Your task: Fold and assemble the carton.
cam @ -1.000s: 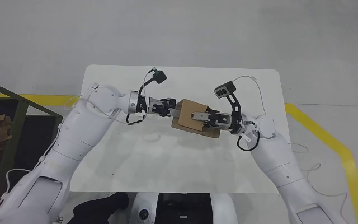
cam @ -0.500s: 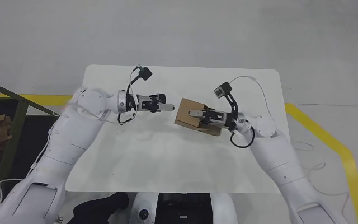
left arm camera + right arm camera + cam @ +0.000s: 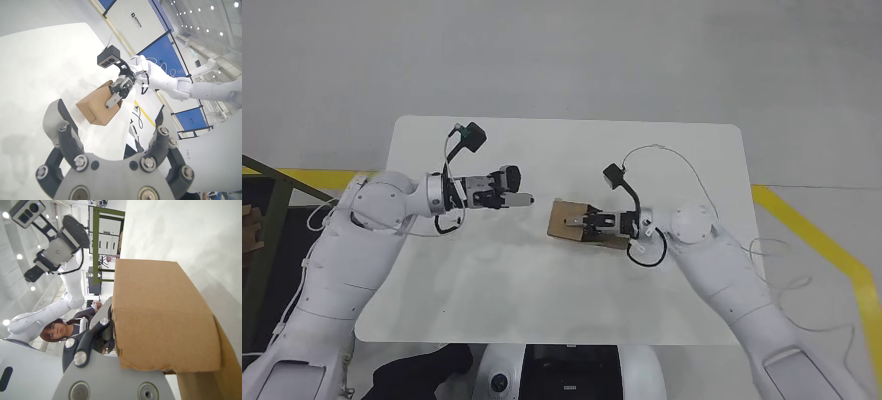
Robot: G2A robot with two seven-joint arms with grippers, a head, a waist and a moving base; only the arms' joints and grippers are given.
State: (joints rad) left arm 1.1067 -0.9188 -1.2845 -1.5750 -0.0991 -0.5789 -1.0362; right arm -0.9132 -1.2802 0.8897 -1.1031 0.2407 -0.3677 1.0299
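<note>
1. carton (image 3: pixel 564 218): brown cardboard, folded to a box shape, near the middle of the bench (image 3: pixel 542 290); resting or lifted, cannot tell.
2. right gripper (image 3: pixel 588 221): fingers closed on the carton's end nearest that arm, 1 finger across its upper face.
3. left gripper (image 3: pixel 525 199): fingers spread wide, holding nothing, above the bench, near the carton but apart from it.

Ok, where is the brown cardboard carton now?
Top view: the brown cardboard carton is near the middle of the white table, gripped by the right gripper, with the open left gripper apart on its other side.
</note>
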